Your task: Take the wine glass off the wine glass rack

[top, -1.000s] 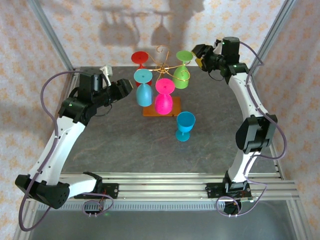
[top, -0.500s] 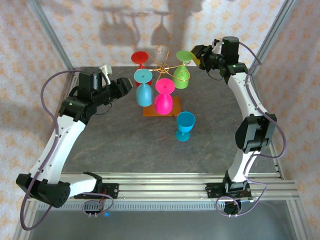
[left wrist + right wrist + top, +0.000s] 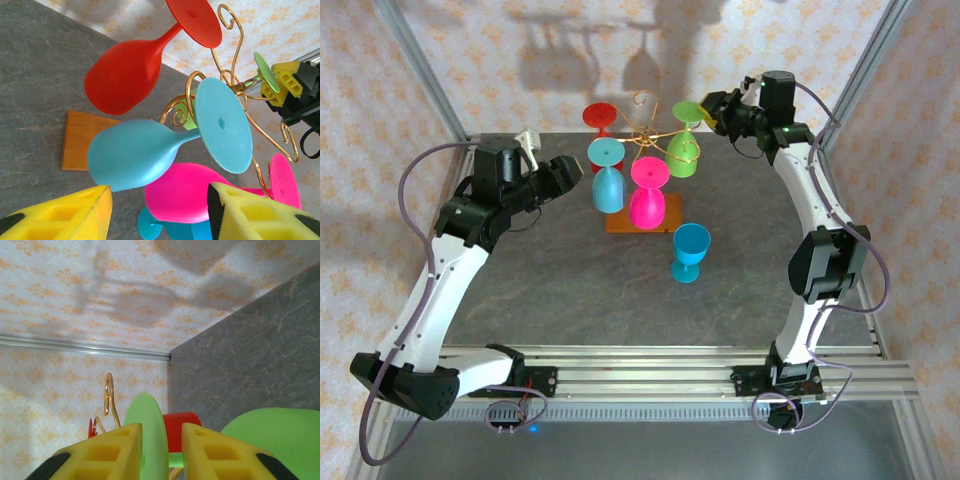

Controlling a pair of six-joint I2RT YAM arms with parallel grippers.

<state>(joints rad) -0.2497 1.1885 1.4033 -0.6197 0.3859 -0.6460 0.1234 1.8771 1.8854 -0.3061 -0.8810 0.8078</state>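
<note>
**A:** Where is the rack (image 3: 648, 137)?

**B:** It stands at the middle rear of the grey table (image 3: 570, 280). It is thin gold wire with curled arms, on a small orange-brown wooden base (image 3: 671, 212).

**A:** What hangs on it?

**B:** Four glasses hang bowl down, feet hooked in the wire. The red glass (image 3: 599, 116) is at the back left and the green glass (image 3: 682, 158) at the back right. The pale blue glass (image 3: 608, 186) is at the front left, with the pink glass (image 3: 647, 203) just beside it. A fifth, deeper blue glass (image 3: 689, 250) stands upright on the table, near the base's front right corner.

**A:** And the right gripper (image 3: 708, 110)?

**B:** It is at the green glass's round foot, high at the rack's right side. In its wrist view the yellow fingers (image 3: 107, 450) stand narrowly apart with the foot edge-on between them. A sliver of gap shows beside one finger, so the foot is not clamped.

**A:** The left gripper (image 3: 576, 174)?

**B:** It sits just left of the pale blue glass, pointing at it. Its fingers are well apart and hold nothing.
</note>
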